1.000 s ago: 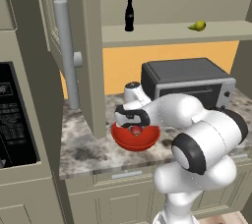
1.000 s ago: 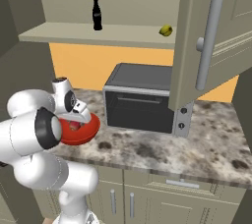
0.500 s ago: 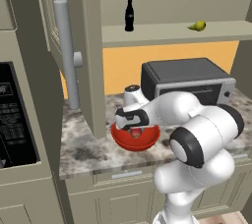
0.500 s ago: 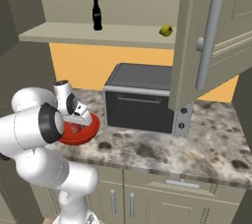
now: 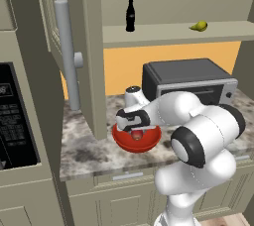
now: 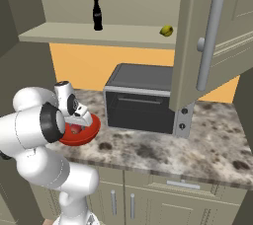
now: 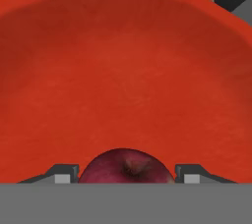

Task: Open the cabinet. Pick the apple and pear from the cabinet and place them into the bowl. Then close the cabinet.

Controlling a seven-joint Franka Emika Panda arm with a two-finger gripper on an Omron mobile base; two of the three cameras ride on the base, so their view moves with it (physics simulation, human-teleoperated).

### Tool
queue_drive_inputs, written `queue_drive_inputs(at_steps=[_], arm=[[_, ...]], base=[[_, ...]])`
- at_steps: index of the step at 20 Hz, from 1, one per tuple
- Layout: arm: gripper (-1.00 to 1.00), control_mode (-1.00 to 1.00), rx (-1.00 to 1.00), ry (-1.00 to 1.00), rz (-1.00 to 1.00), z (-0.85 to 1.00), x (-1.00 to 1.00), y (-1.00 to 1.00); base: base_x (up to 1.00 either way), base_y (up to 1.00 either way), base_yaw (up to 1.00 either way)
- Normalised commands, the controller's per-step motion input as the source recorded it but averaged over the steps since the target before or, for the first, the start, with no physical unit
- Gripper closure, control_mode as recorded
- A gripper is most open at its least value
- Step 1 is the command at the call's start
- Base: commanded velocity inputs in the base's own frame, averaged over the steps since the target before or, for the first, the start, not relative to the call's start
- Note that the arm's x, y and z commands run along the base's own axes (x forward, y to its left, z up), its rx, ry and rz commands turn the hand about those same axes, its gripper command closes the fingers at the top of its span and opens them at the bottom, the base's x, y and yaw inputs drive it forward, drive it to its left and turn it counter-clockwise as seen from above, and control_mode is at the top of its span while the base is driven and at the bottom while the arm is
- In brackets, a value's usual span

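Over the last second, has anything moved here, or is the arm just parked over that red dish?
Barely anything. The gripper still hangs low over the bowl, the apple between its fingers; the arm shifted only slightly. The pear, bottle and open cabinet stayed put.

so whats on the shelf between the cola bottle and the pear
Nothing: in both base views the shelf is bare between the cola bottle and the pear.

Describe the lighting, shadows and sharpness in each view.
Left base view: even, flat light, a soft dark patch on the counter beside the bowl, everything sharp. Right base view: the same flat light, no glare. Hand view: the bowl's red inside shades gently, the apple shows a dull sheen.
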Motion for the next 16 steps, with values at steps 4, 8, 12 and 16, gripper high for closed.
queue_drive_inputs(at_steps=[4,8,12,16], arm=[[-1.0,-1.0,0.0,0.0,0.0,0.01,0.0,0.0],[-1.0,-1.0,0.0,0.0,0.0,0.16,0.0,0.0],[-1.0,-1.0,0.0,0.0,0.0,0.3,-0.08,0.0],[-1.0,-1.0,0.0,-0.03,0.0,0.47,-0.33,-0.02]], base=[[0.0,0.0,0.0],[0.0,0.0,0.0],[0.0,0.0,0.0],[0.0,0.0,0.0]])
